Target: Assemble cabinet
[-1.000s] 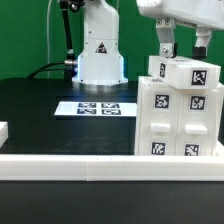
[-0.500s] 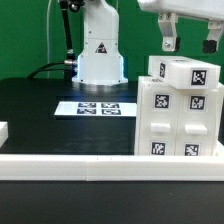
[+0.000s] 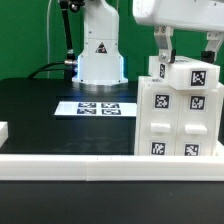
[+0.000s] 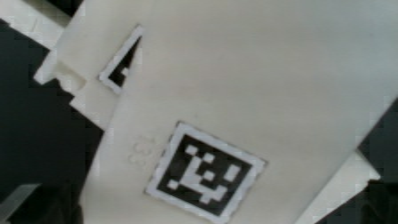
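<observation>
One end effector [image 3: 187, 58] — fingers astride cabinet [image 3: 180, 120] top edge | open.

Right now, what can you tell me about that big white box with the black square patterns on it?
The cabinet is a white, plastic-looking, cube-like box standing upright on the black table, at the exterior view's right. Its near face shows two tall panels, each with two black-and-white tags. A separate white tagged top piece lies on it, slightly askew. The pincer hangs right above with a finger on either side of that piece; whether they touch it is unclear.
</observation>
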Tool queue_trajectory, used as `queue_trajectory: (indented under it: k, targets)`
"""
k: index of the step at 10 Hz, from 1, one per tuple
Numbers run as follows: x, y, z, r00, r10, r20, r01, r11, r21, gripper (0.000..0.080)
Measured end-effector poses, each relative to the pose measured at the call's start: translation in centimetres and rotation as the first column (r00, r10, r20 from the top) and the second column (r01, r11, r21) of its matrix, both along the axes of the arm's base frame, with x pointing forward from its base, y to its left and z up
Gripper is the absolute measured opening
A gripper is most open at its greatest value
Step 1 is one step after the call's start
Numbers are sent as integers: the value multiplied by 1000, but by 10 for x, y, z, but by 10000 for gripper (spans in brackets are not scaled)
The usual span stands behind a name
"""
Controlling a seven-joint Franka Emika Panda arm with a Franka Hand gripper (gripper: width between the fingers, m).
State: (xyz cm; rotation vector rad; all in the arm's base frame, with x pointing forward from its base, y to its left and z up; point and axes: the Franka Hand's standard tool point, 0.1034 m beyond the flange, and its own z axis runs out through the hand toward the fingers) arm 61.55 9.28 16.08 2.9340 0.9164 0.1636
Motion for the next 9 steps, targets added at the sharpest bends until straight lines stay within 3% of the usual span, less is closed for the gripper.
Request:
queue_trajectory:
  k: [3,6,9]
  targets:
    - [0,-1,0,1000,0,1,0,1000,0,797]
    - [4,-16,6,1000,-5,8,5,1000,-3,797]
    - [2,-18,-4,1000,-10,23,10,1000,-1,797]
